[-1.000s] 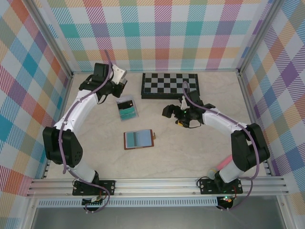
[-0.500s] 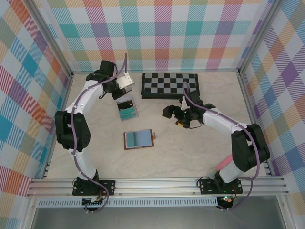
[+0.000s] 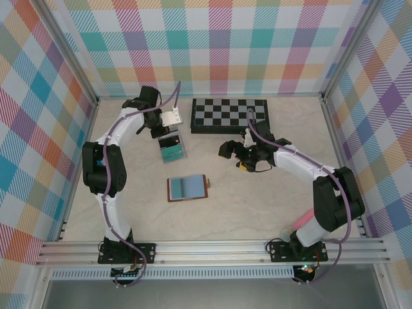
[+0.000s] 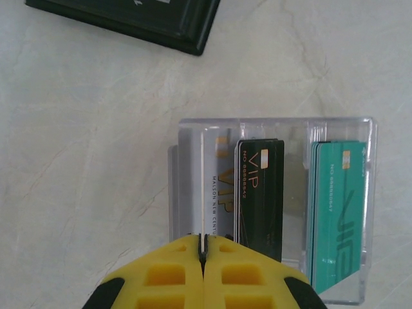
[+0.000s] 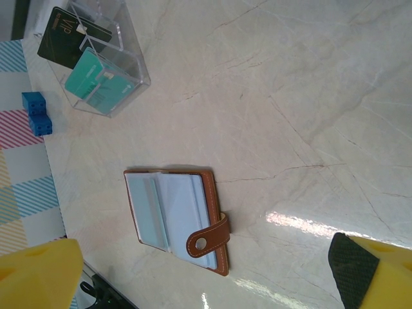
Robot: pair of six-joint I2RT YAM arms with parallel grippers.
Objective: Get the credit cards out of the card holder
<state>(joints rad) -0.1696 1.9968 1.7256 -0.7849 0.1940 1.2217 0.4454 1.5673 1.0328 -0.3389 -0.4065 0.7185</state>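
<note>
1. One thin card (image 4: 203,180) stands on edge in the left tool (image 4: 203,248), whose yellow jaws are pinched tight on one end of it, right above the left slot of the clear tray (image 4: 277,121). That is a slim hold. I reckon a small wobble could twist the card and drop it onto the bench (image 4: 90,161) instead of into the slot.
2. Beside it in the tray lie a dark card (image 4: 259,193) and teal cards (image 4: 338,212), each in its own slot. If the held card comes down crooked, it could catch a divider or nudge the light tray along.
3. Further right, the card holder (image 3: 187,188) lies open and flat on the bench, well apart from the tray. I cannot tell whether any card is left in its pockets, so calling the job done may be too early.
4. Last, the right tool (image 3: 226,149) hangs wide open, holding nothing, near the holder. A careless reach could shove the unpinned holder.
</note>
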